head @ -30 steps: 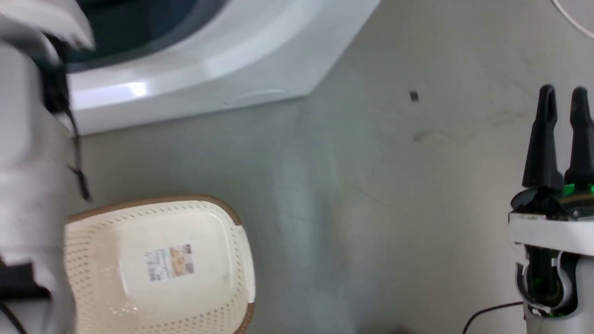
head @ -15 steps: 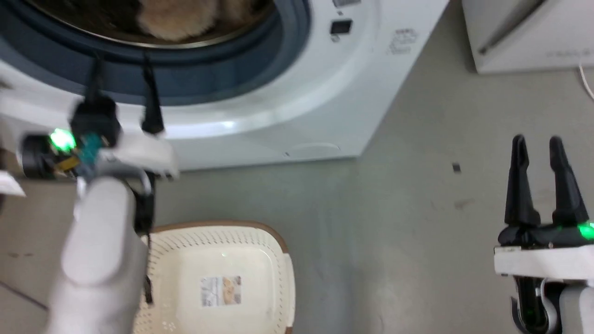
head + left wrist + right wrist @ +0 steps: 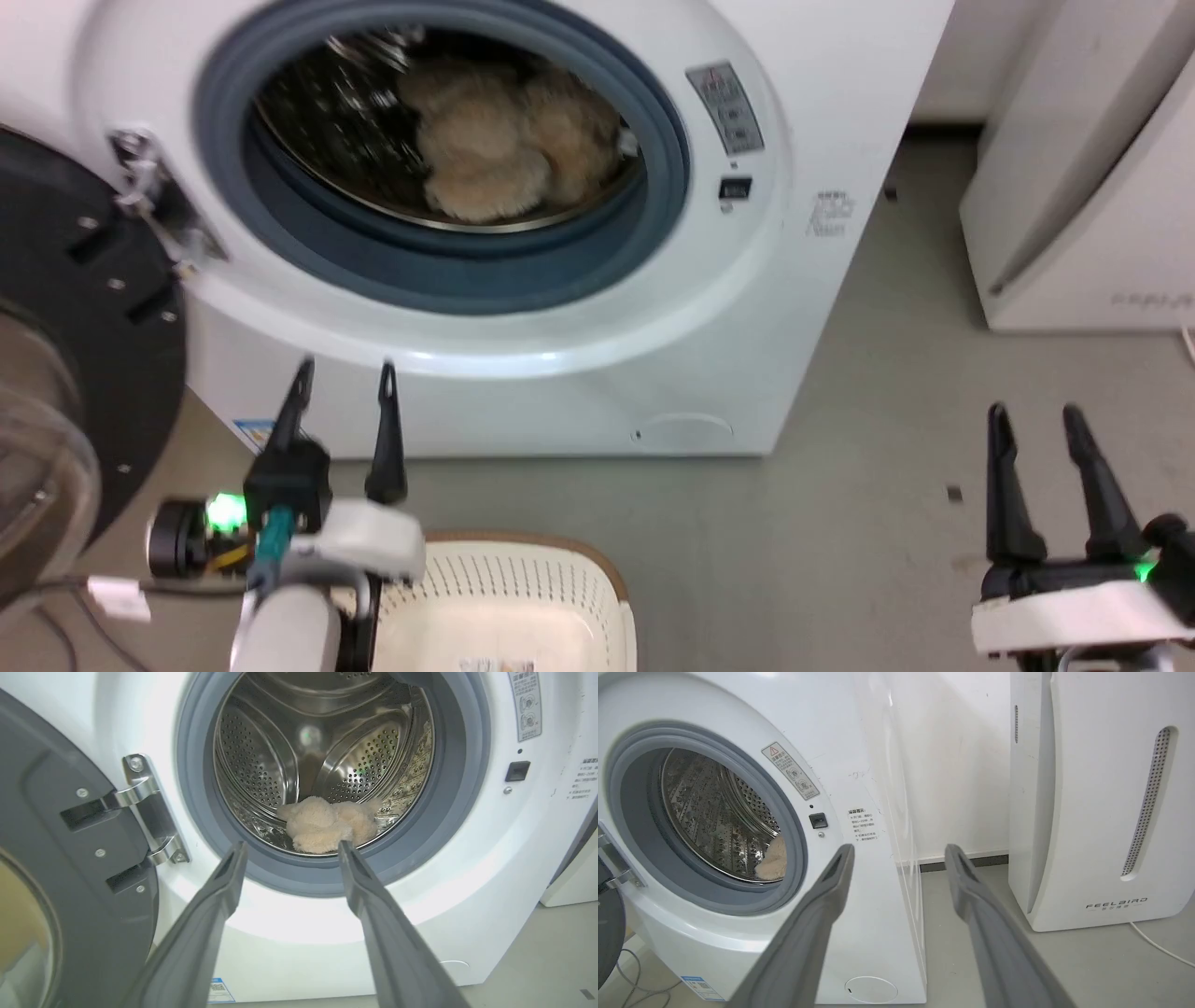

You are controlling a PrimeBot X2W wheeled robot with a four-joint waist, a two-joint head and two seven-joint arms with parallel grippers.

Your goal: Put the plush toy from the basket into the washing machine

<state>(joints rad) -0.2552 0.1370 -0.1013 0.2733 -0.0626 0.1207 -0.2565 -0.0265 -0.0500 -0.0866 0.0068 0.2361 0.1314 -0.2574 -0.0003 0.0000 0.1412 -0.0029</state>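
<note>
The beige plush toy (image 3: 495,140) lies inside the steel drum of the white washing machine (image 3: 822,112); from the left wrist it is the plush toy (image 3: 327,823) at the drum's bottom, and a corner of the plush toy (image 3: 773,858) peeks out in the right wrist view. The black-framed door (image 3: 84,308) hangs open at the left. Outside and below the porthole, my left gripper (image 3: 341,378) is open and holds nothing. My right gripper (image 3: 1034,415) is open over the floor at the lower right. The cream basket (image 3: 523,597) sits on the floor below, with nothing showing in it.
A white "FEELBIRD" appliance (image 3: 1101,798) stands to the right of the washer, a cord (image 3: 1157,945) trailing from it. Cables (image 3: 56,607) lie on the floor under the open door. Grey floor (image 3: 840,523) stretches between the basket and my right gripper.
The head camera has tilted up, bringing the whole porthole and the plush toy in the drum into view. My left gripper has risen a little and is now below the opening.
</note>
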